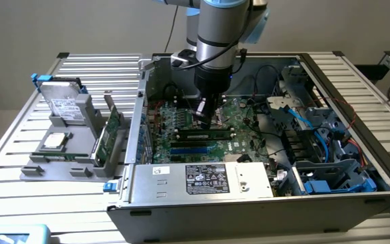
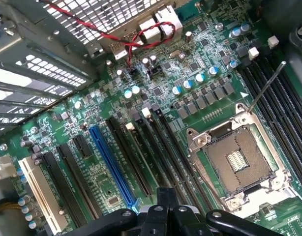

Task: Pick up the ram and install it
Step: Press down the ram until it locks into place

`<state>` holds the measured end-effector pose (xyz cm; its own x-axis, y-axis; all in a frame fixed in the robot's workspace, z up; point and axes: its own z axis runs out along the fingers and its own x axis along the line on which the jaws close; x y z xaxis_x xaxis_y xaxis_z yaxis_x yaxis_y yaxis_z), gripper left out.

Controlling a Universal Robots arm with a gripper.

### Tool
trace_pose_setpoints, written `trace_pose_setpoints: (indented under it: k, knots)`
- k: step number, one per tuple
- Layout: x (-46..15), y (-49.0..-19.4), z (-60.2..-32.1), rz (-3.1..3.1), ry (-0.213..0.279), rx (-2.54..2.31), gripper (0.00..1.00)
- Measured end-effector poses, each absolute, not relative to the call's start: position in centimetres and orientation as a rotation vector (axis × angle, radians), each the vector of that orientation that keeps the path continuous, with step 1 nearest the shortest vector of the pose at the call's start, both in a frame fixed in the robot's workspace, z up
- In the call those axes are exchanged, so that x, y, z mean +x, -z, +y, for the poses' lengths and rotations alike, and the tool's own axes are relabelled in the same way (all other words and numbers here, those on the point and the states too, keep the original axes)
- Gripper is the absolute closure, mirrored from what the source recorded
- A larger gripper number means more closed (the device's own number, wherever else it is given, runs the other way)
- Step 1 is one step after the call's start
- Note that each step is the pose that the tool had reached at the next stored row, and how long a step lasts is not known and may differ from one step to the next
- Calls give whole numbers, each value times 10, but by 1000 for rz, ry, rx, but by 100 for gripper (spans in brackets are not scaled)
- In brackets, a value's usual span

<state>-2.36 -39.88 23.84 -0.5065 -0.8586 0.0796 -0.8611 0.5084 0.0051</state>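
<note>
Arm (image 1: 217,38) vertical, wrist pointing down; gripper (image 1: 204,119) low, fingers (image 2: 163,216) closed together.

A matt grey sheet-metal computer case (image 1: 249,213) sits on a ribbed, brushed-metal table (image 1: 8,162). Inside the case, the green motherboard (image 2: 190,78) shows a glossy lacquered finish, a bright metal processor socket frame (image 2: 239,162), a shiny blue plastic slot (image 2: 111,167) and matt black plastic slots (image 2: 274,108). Beside the case, a matt grey plastic rack (image 1: 66,157) holds a silvery metal hard drive (image 1: 63,101).
</note>
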Motion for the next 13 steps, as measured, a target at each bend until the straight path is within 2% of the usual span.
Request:
trace_pose_setpoints:
  k: [13]
  knots:
    - [-24, -238, -399, -2774, -74, 1354, 89]
